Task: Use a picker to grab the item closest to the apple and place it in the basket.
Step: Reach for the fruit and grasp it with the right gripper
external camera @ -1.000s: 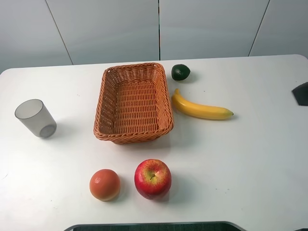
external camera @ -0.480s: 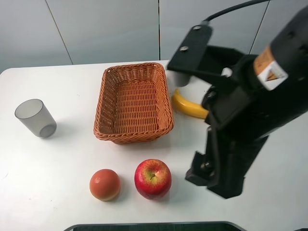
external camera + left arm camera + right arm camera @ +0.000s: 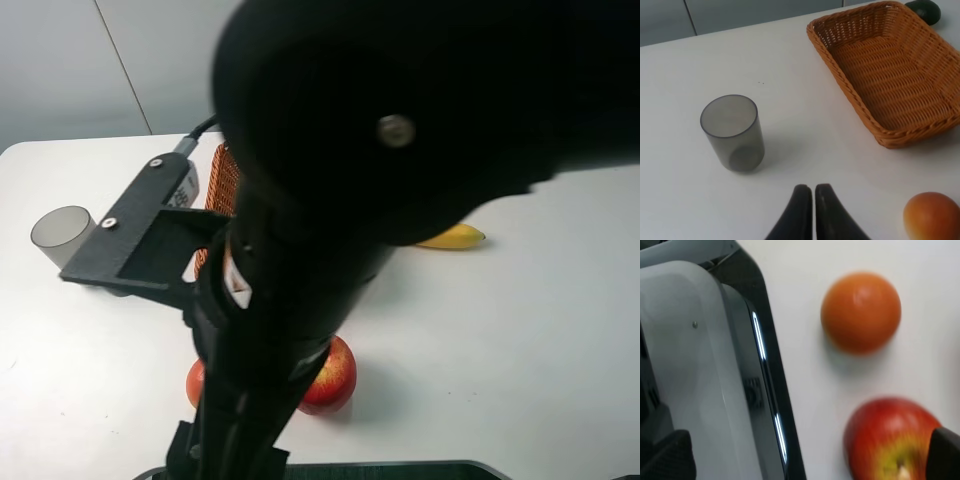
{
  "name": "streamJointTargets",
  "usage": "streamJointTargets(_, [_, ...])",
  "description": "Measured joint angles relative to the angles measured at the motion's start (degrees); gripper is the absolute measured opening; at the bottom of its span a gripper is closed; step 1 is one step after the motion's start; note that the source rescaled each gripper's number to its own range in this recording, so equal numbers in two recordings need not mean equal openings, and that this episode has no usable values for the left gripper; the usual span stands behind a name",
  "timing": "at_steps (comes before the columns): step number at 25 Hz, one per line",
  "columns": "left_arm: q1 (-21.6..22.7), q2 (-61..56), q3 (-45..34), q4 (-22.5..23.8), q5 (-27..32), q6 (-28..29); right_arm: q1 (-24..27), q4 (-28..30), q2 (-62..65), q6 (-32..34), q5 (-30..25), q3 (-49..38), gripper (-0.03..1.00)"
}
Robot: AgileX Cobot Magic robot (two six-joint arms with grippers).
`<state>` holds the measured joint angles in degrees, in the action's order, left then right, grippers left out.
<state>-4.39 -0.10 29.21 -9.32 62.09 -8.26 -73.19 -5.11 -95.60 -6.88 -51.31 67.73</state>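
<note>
Fig.: White tabletop [image 3: 520, 340] carries all items. Bulky black R arm [image 3: 400, 150] fills most of the ext. high view and hides much of the scene. Orange-brown woven wicker basket [image 3: 912, 141] sits mid-table, w/ nothing seen inside. Yellow curved banana [image 3: 455, 237]: only one end shows past the arm. Grey translucent plastic cup [image 3: 734, 132] stands upright, well apart from the basket. Red-yellow round apple [image 3: 890, 440] lies near the table's front edge. Target = round orange-coloured fruit [image 3: 861, 311], the item nearest the apple. It rests on the table just beside the apple w/ a small gap btw. them, on the cup's side, apart from the basket. Judged: smooth firm skin, prob. light-to-moderate wt., not fragile but apt to roll or squirt out. Best taken from above across its widest girth, jaws on opposite sides, clear of the apple. Small dark green fruit [image 3: 924, 9] sits by the basket's far corner. R pincer [image 3: 807, 455]: fingers spread wide, nothing btw. them. L pincer [image 3: 813, 190]: tips pressed together, empty, held high, short of cup and target.
</note>
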Motion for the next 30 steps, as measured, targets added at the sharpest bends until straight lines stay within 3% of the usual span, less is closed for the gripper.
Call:
streamJointTargets(10, [0.0,0.0,0.0,0.0,0.0,0.0,1.2,1.0,-13.4,-1.4,0.6,11.5,1.0])
streamJointTargets(18, [0.0,0.0,0.0,0.0,0.0,0.0,2.2,1.1,-19.5,-1.7,5.3,12.2,1.0])
streamJointTargets(30, [0.0,0.0,0.0,0.0,0.0,0.0,2.2,1.1,-25.3,-1.7,8.0,12.3,1.0])
